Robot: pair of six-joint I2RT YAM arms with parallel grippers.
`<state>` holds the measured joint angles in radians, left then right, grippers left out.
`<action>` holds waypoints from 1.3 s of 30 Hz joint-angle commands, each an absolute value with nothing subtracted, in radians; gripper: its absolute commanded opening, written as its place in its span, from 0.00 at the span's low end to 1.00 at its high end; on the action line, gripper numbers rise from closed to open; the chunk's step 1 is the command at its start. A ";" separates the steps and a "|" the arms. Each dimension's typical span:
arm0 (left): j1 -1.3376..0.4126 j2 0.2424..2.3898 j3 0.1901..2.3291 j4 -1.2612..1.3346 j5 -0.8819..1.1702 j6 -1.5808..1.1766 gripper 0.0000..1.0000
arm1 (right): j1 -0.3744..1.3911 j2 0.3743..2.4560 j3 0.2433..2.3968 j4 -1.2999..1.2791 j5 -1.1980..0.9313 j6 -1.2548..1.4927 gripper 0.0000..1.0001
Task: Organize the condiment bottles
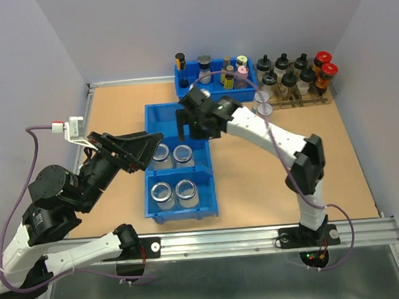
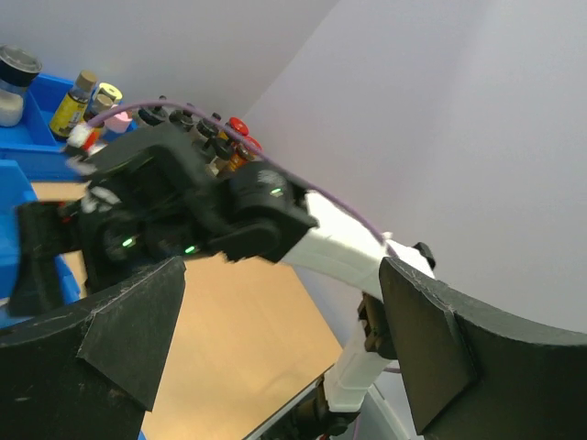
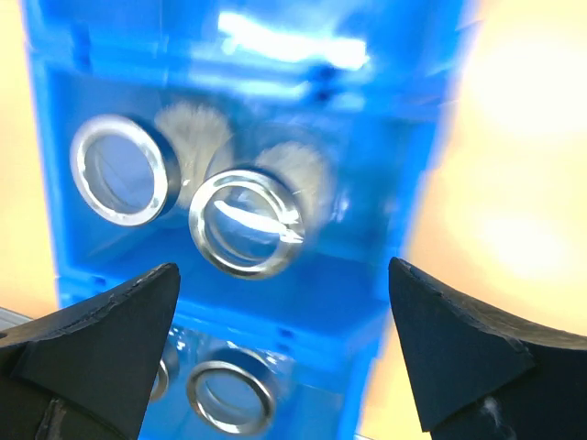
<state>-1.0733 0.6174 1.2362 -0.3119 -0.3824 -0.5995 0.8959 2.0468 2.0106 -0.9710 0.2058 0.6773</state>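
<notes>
Four open clear glass condiment bottles with silvery rims stand in the blue divided bin (image 1: 207, 164): two in the middle compartment (image 1: 160, 154) (image 1: 183, 153) and two in the near one (image 1: 162, 194) (image 1: 186, 189). Two more with pale lids (image 1: 263, 99) (image 1: 264, 109) stand on the table to the right. My right gripper (image 1: 189, 128) hangs open above the bin's far compartment. In the right wrist view it (image 3: 284, 339) frames the jars (image 3: 246, 223) (image 3: 124, 170) below with nothing between its fingers. My left gripper (image 1: 139, 152) is open and empty at the bin's left side, and in the left wrist view it (image 2: 280, 339) faces the right arm (image 2: 229, 211).
A blue tray (image 1: 190, 80) of small spice bottles stands at the back. To its right is a rack (image 1: 298, 92) of black- and red-capped bottles. Walls close the table on the left, back and right. Bare wood (image 1: 298, 204) lies to the right of the bin.
</notes>
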 commanded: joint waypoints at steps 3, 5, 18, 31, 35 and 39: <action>-1.072 0.620 1.232 -0.276 -0.385 -0.589 0.98 | 0.654 1.790 1.928 -0.977 0.314 0.554 1.00; -1.072 0.630 1.235 -0.276 -0.382 -0.586 0.98 | 0.592 1.775 1.922 -0.994 0.324 0.519 1.00; -1.072 0.637 1.258 -0.293 -0.359 -0.592 0.98 | 0.232 1.825 1.910 -0.977 0.220 0.241 1.00; -1.072 0.606 1.246 -0.301 -0.362 -0.615 0.97 | 0.161 1.832 1.816 -0.896 -0.035 0.167 1.00; -1.072 0.615 1.244 -0.298 -0.354 -0.614 0.97 | 0.161 1.833 1.816 -0.887 -0.069 0.170 1.00; -1.072 0.620 1.247 -0.295 -0.351 -0.611 0.97 | 0.161 1.847 1.801 -0.885 -0.046 0.173 0.98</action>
<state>-1.0733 0.6109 1.2366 -0.3294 -0.3637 -0.6121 0.1585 1.8481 1.8179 -0.9314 -0.0269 0.1898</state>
